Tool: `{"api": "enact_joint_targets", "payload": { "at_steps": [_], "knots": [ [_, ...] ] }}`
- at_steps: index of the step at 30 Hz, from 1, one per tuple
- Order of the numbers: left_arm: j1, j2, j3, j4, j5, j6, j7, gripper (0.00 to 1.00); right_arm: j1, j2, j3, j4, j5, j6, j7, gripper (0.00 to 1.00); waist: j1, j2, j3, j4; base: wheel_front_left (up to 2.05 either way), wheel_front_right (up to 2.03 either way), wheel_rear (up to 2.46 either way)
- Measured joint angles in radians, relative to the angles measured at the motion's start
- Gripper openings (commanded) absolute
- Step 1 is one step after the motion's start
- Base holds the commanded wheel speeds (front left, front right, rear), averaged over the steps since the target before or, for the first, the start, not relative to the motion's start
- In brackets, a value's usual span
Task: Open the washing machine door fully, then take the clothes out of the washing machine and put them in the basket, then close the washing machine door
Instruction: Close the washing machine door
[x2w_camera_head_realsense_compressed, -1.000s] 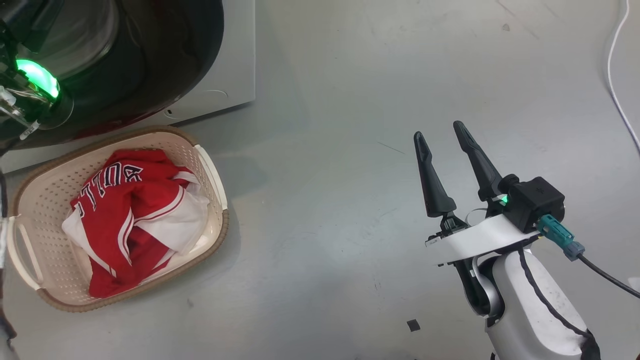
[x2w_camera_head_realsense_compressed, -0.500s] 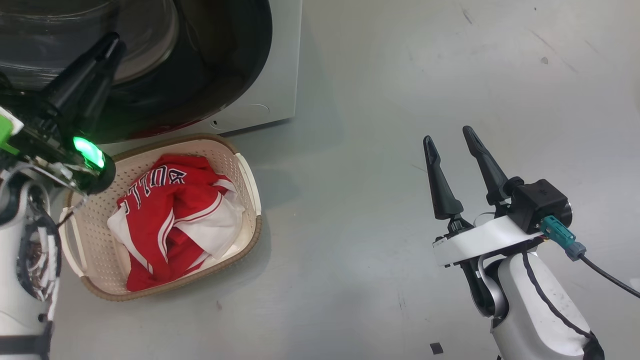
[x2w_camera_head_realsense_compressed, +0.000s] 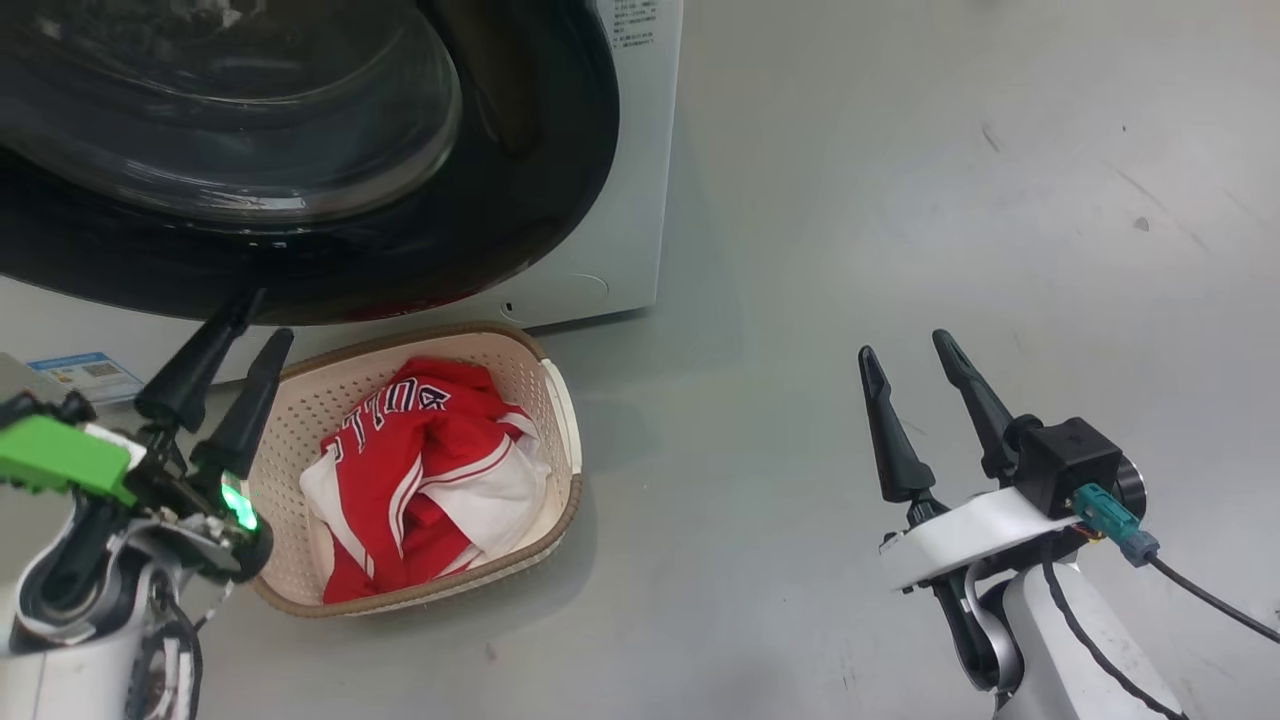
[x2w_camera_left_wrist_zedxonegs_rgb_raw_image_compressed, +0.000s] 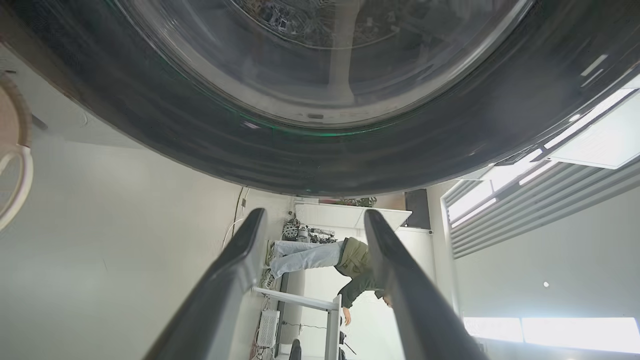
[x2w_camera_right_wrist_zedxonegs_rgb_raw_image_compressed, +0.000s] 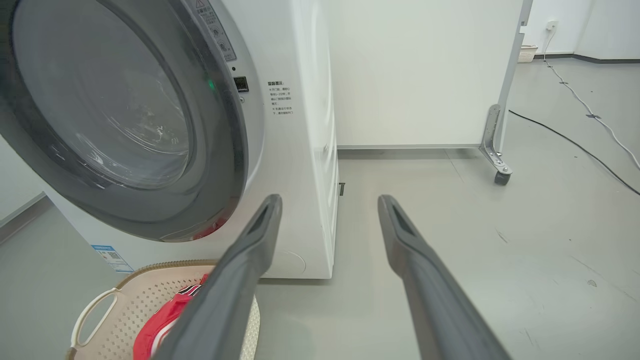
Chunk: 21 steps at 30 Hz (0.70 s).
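The washing machine door, a black ring around a glass bowl, stands ajar on the white washing machine. Below it on the floor stands the cream basket, holding the red and white clothes. My left gripper is open and empty at the basket's left rim, its tips just under the door's lower edge. In the left wrist view the left gripper points about level past the door. My right gripper hangs open and empty over bare floor, far right of the basket. The right gripper faces the machine, the door, the basket and the clothes.
A blue label sits low on the machine's front. A white panel on a castor stands behind the machine, and a cable runs across the floor at right. A person bends over in the background of the left wrist view.
The head camera has shifted, so the whole scene sits further right and lower. My left gripper has come off the door's ring, dropped beside the basket's left rim, and opened its fingers.
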Motion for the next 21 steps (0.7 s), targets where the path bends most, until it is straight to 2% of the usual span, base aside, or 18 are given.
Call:
{"api": "enact_joint_targets", "payload": {
  "at_steps": [6, 17, 21],
  "knots": [
    [0.120, -0.054, 0.026, -0.069, 0.034, 0.000, -0.042, 1.00, 0.041, -0.001, -0.012, 0.016, -0.008, 0.001, 0.000, 1.00, 0.0000, 0.0000, -0.054, 0.031, 0.00, 0.00, 0.00],
    [0.306, -0.094, 0.066, -0.175, 0.118, 0.000, -0.149, 1.00, 0.085, -0.012, -0.027, 0.027, -0.020, 0.013, 0.000, 1.00, 0.0000, 0.0000, -0.123, 0.087, 0.00, 0.00, 0.00],
    [0.325, -0.095, 0.075, -0.233, 0.231, 0.000, -0.221, 1.00, 0.091, -0.012, -0.028, 0.027, -0.035, 0.014, 0.000, 1.00, 0.0000, 0.0000, -0.135, 0.101, 0.00, 0.00, 0.00]
  ]
}}
